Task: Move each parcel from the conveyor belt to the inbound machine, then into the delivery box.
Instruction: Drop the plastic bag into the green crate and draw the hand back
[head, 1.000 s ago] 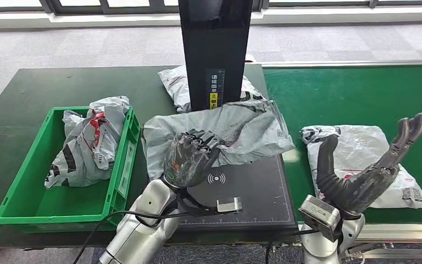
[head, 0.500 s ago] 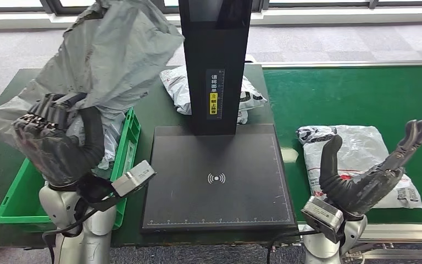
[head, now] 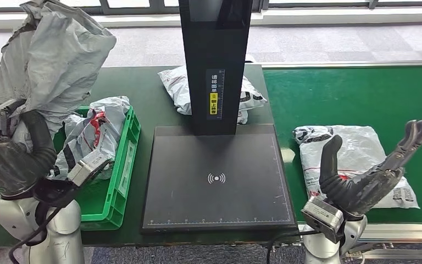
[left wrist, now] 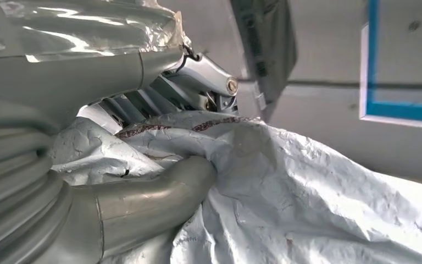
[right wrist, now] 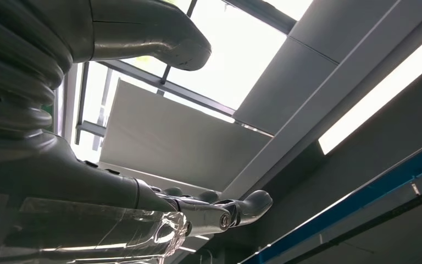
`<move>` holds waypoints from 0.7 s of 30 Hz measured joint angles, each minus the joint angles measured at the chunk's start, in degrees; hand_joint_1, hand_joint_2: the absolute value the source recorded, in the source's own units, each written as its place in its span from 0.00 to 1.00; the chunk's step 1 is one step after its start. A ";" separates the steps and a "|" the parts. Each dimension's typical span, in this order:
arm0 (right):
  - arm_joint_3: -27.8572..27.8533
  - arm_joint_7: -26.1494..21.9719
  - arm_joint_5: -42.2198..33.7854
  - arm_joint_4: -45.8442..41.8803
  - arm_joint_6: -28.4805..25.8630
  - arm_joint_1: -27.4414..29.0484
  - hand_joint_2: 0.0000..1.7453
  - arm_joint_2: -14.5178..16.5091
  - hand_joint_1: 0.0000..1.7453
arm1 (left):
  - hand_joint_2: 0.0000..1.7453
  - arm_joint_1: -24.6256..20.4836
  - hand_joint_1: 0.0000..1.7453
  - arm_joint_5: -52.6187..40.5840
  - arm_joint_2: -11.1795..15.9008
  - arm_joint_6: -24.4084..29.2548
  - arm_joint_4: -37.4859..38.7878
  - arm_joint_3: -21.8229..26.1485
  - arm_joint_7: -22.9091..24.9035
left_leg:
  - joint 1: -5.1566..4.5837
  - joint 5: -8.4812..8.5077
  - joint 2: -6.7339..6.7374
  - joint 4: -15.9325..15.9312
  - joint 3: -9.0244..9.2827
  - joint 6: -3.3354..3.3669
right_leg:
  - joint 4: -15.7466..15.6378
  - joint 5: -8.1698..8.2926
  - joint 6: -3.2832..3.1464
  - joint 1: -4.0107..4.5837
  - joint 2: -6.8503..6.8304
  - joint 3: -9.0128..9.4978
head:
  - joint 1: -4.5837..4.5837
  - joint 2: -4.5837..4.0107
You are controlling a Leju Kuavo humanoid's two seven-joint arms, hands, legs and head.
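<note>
My left hand (head: 12,157) grips a crumpled grey parcel (head: 52,60) and holds it high over the left end of the green delivery box (head: 122,165). In the left wrist view the thumb (left wrist: 159,195) presses into the same grey parcel (left wrist: 318,192). Another grey parcel (head: 90,140) lies inside the box. The black inbound machine (head: 217,176) has a bare scanning plate. My right hand (head: 368,173) hangs open, palm up, over a grey parcel (head: 351,146) on the green conveyor belt (head: 357,93). In the right wrist view the fingers (right wrist: 220,212) are spread against the ceiling.
A further grey parcel (head: 178,88) lies behind the machine's black post (head: 214,60) on the dark green table (head: 143,82). The conveyor's metal rail (head: 395,234) runs along the near edge at right.
My left hand has carried the grey parcel off the scanning plate, up and leftward to above the green box. The right hand has barely moved.
</note>
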 joint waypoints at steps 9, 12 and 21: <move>-0.06 0.00 -0.31 -0.33 0.00 0.06 1.00 0.00 0.00 | 1.00 -3.44 1.00 -3.78 -0.47 -0.11 16.48 5.11 7.28 | 0.00 0.01 0.00 0.00 0.03 -0.01 | 0.01 0.02 -0.01 0.01 0.00 0.03 | 0.01 0.00; -0.07 0.00 -0.20 -0.33 0.00 0.06 1.00 0.00 0.00 | 1.00 -4.70 1.00 -4.38 -0.43 -0.10 21.22 5.63 10.13 | 0.00 0.01 0.00 0.00 0.02 -0.01 | 0.01 0.02 0.00 0.00 0.01 0.03 | 0.02 0.00; -0.20 0.00 -0.08 -0.33 0.00 0.08 1.00 0.00 0.00 | 1.00 -6.06 1.00 -4.40 0.36 -0.10 28.58 5.84 13.35 | 0.00 0.00 0.00 0.00 0.00 -0.01 | 0.00 0.00 -0.01 0.00 0.01 0.00 | 0.02 0.00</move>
